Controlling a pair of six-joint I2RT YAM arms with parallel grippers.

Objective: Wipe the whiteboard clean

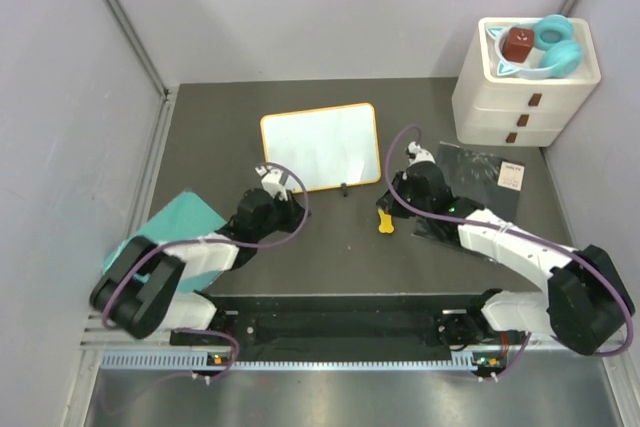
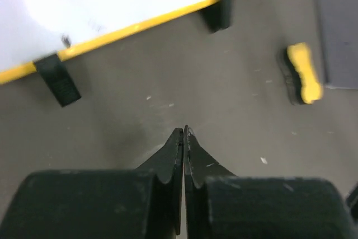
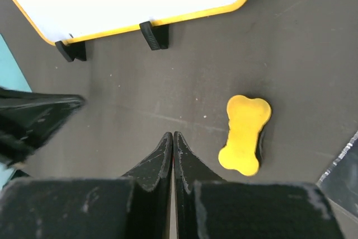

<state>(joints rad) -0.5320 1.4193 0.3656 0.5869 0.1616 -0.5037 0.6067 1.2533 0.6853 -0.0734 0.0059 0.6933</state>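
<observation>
Yellow-framed whiteboard point(image 1: 321, 147) propped on small black feet at centre of the top view, face looking blank white with at most a faint speck near its lower left corner in the left wrist view; yellow bone-shaped eraser point(image 3: 244, 134) lying flat on the dark table point(image 1: 330, 257), just below the right gripper point(image 3: 172, 136) in the top view, apart from its tips. Both the right gripper and left gripper point(image 2: 183, 132) clenched on nothing, fingers pressed together. Fits either a board already wiped or one barely marked; if wiping remains, flat even eraser contact and a steadied frame seem wise.
</observation>
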